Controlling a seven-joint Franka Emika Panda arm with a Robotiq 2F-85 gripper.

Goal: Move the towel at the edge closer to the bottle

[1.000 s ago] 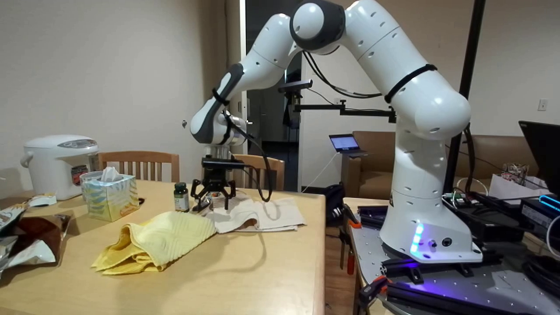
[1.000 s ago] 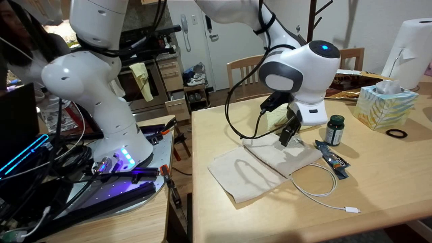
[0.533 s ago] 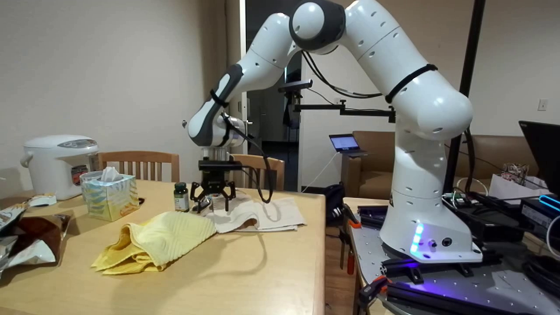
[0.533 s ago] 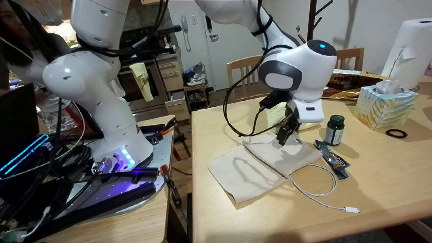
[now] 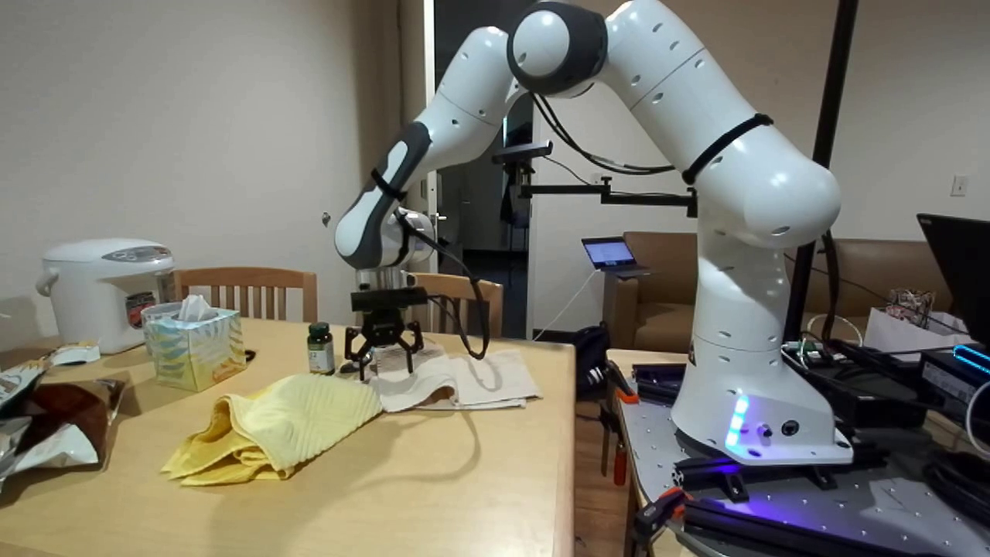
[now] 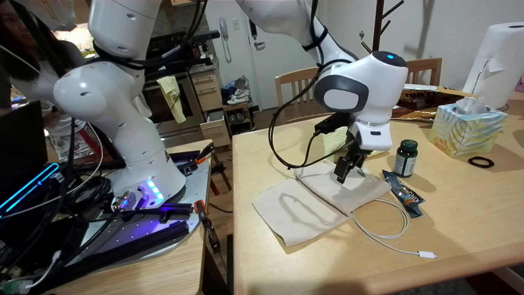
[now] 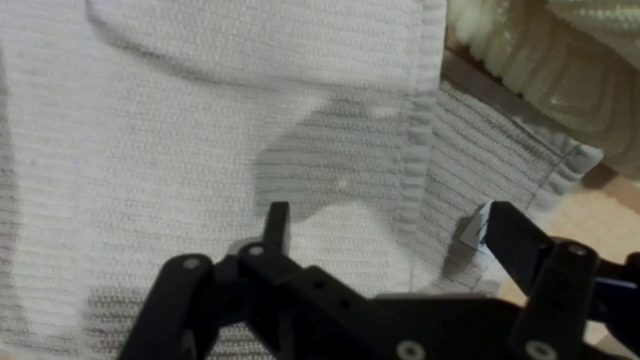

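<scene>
The off-white ribbed cloth towel (image 6: 315, 213) lies folded on the pale wooden desk (image 6: 462, 209), near the edge facing the base of the white jointed robot arm (image 6: 123, 119), whose upper part is cut off in an exterior view. The dark-green bottle with a pale label (image 6: 405, 159) stands upright near the towel but apart from it, a slim dark wrapped bar (image 6: 403, 194) lying between. Over the towel hang the black jaws, released and spread wide; whether their tips touch it I cannot tell. In the slightly blurred wrist view the towel runs past the frame and the jaws partly cover a small white tag (image 7: 476, 230). The rumpled yellow cloth (image 6: 335, 142) is mostly hidden behind the arm in an exterior view; only part of it shows in the wrist view. A thin white cable (image 6: 389, 237) meets the towel's edge, where it drops from sight
</scene>
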